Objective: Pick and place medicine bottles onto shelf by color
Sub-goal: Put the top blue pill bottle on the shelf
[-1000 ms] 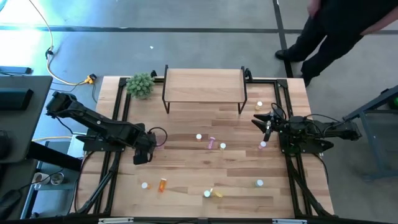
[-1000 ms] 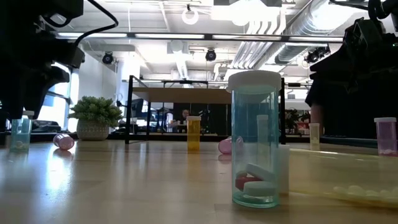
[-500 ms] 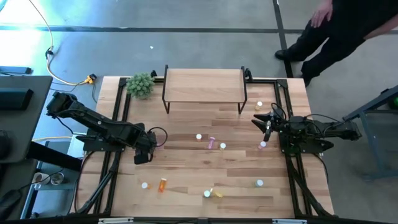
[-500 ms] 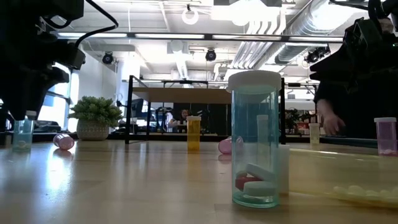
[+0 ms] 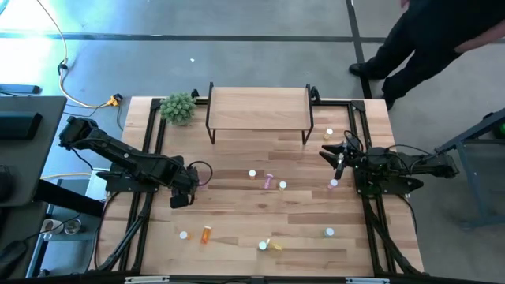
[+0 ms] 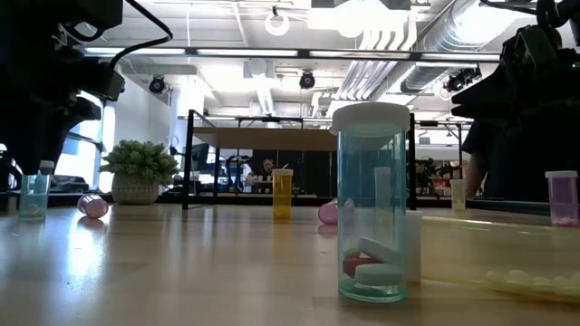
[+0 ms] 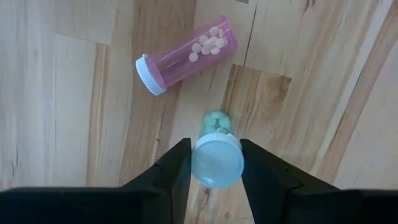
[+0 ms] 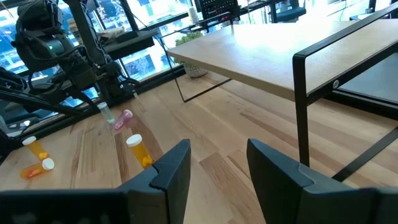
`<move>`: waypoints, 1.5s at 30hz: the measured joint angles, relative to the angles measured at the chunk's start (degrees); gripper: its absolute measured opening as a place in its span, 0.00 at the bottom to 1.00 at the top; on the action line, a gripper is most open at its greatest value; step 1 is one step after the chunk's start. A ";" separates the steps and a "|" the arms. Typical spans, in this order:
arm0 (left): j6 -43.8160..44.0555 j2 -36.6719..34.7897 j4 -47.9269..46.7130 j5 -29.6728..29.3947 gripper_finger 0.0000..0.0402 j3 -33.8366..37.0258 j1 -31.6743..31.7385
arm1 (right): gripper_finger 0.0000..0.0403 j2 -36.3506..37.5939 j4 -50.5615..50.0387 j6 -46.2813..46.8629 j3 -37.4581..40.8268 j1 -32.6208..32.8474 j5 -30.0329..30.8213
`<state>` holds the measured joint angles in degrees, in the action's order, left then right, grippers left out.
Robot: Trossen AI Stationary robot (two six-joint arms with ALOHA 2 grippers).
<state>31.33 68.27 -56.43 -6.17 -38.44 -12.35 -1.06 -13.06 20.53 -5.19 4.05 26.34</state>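
Observation:
A green medicine bottle [image 7: 216, 163] with a pale cap stands upright on the table at its left side. My left gripper [image 7: 215, 146] points straight down over it, shut on it; the low view shows the same bottle [image 6: 34, 195]. A pink bottle [image 7: 185, 55] lies on its side right next to it. The shelf [image 5: 259, 109] stands on black legs at the far middle, its top bare. My right gripper [image 8: 219, 152] waits open at the table's right side, level, with nothing between its fingers. My left gripper pinches the green bottle at its capped top end [image 7: 198, 163] between its two fingers [image 7: 177, 171], one on each side of the cap. The fingers come from above, pointing down. The bottle stands upright with its base on the table.
More bottles are scattered over the middle and near part of the table: an orange one [image 5: 207, 233], a yellow one [image 5: 272, 245], a pink one [image 5: 269, 181] and several white-capped ones. A green plant [image 5: 178, 107] sits left of the shelf. A person stands beyond the far right corner.
My left gripper has closed its fingers in on the green bottle and taken hold of it, without moving from its place. The bottle stays upright on the table. The person beyond the far right corner has moved an arm.

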 joint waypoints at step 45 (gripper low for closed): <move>-40.72 18.23 -14.17 -9.42 0.28 -72.70 56.59 | 0.37 0.00 0.02 0.00 0.01 0.01 -0.01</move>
<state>-9.39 86.50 -70.60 -15.59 -111.15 44.24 -1.06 -13.04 20.53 -5.18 4.06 26.33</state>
